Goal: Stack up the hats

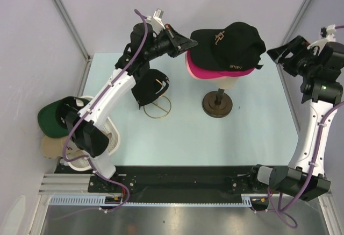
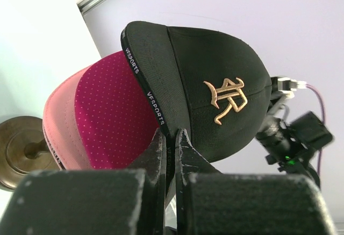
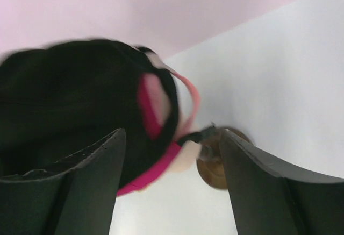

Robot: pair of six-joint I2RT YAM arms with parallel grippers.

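Left gripper, seen from above, is clenched and points right, its tip at the brim edge of the black cap with the gold logo. That cap sits on top of a magenta cap and a light pink cap, all piled on the mannequin head over its round dark stand base. The right gripper hangs just beside the back of the pile, apart from it. A second black cap rests on a gold wire stand under the left arm, and a dark green cap and a tan cap lie beside the white mesh basket at the left edge. From the left wrist, the left gripper has its jaws pressed together right below the black cap; whether they nip its brim cannot be told. The magenta cap and pink cap peek out beneath it, with the stand base lower left. From the right wrist, blurred, the right gripper is released, its fingers wide apart and holding nothing, and the black cap, magenta cap and pink cap sit beyond them above the stand base.
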